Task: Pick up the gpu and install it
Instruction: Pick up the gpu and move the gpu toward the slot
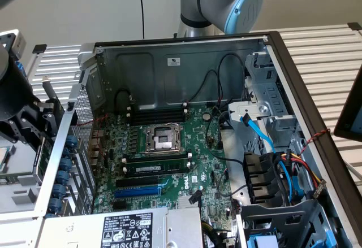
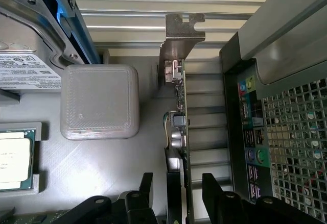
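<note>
The gpu stands on edge in a grey holder, seen edge-on, with its silver metal end bracket at the far end and its green board and black shroud running back toward me. My gripper is open and straddles the card's near end. One black finger stands on each side, with a small gap to the card. In the exterior view the gripper hangs outside the open PC case, at the exterior view's left, over the gpu's green edge.
Inside the case lies the large green motherboard with a CPU socket, RAM sticks and a blue slot. Beside the gpu are a grey printed block, a loose CPU and the case's rear port panel.
</note>
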`<state>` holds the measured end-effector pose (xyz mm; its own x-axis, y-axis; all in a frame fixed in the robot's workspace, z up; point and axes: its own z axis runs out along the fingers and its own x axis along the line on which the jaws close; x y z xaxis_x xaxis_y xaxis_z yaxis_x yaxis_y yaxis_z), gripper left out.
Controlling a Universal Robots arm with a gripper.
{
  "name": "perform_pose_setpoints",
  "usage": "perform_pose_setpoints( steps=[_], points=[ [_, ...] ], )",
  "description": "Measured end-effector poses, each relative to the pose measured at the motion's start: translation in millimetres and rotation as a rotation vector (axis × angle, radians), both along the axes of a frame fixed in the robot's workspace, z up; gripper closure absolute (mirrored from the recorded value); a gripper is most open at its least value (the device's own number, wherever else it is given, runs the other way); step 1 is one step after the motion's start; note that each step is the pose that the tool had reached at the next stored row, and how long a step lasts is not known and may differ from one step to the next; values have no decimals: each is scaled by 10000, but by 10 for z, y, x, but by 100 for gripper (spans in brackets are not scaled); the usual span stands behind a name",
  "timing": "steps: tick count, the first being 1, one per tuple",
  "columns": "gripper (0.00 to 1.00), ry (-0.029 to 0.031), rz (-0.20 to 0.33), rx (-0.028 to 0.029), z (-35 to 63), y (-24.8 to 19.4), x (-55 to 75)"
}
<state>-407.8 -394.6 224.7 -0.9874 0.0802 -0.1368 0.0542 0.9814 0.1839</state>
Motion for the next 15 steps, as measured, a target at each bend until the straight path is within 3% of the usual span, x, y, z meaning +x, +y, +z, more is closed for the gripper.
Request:
perform_pose_setpoints(
  steps=[3,4,15],
  points=[
    [58,-1,0,1,-3,7,0],
    [65,-2,-1,1,-4,9,0],
    [65,1,-17,1,-7,0,-2]
  ],
)
